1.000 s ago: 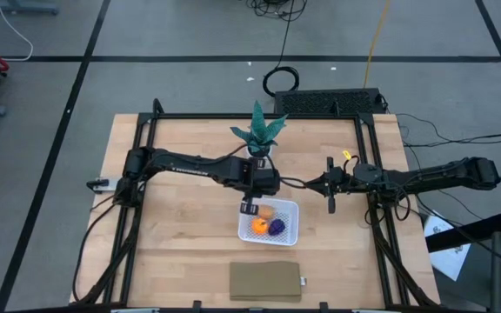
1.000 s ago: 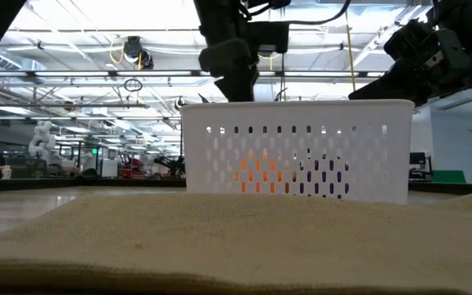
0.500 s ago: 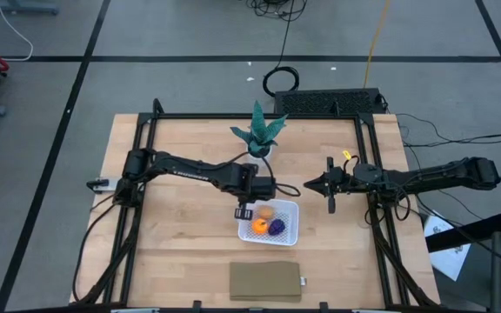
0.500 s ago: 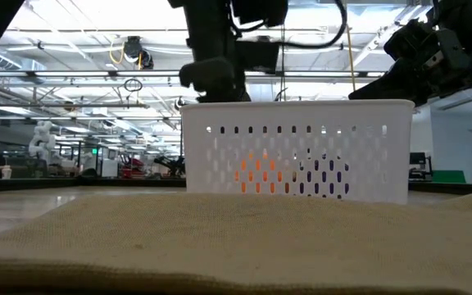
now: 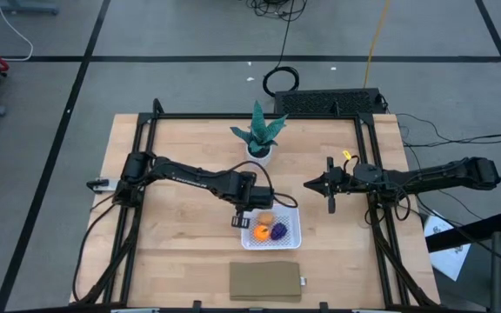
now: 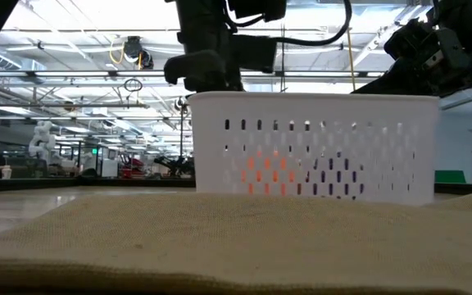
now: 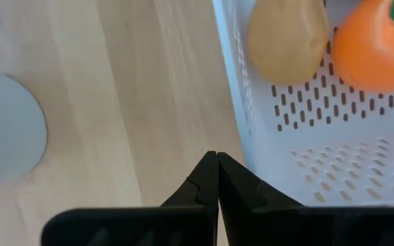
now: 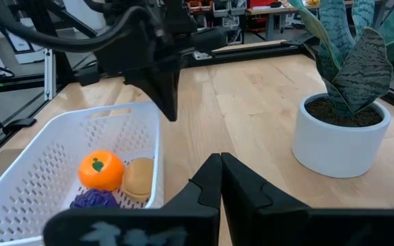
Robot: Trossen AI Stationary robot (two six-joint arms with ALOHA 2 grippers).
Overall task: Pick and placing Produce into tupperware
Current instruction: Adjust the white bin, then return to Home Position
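Three produce pieces (image 5: pixel 268 229), one tupperware (image 5: pixel 291 239), one potted plant (image 5: pixel 258 135), one pad (image 5: pixel 265 281).

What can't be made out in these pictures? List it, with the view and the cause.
- Left wrist view: the purple produce is out of frame; the orange one and the tan one are cut by the edges.
- Low view: the produce shows only as colour through the tupperware wall holes.
- Low view: the left gripper fingertips are hidden behind the tupperware.
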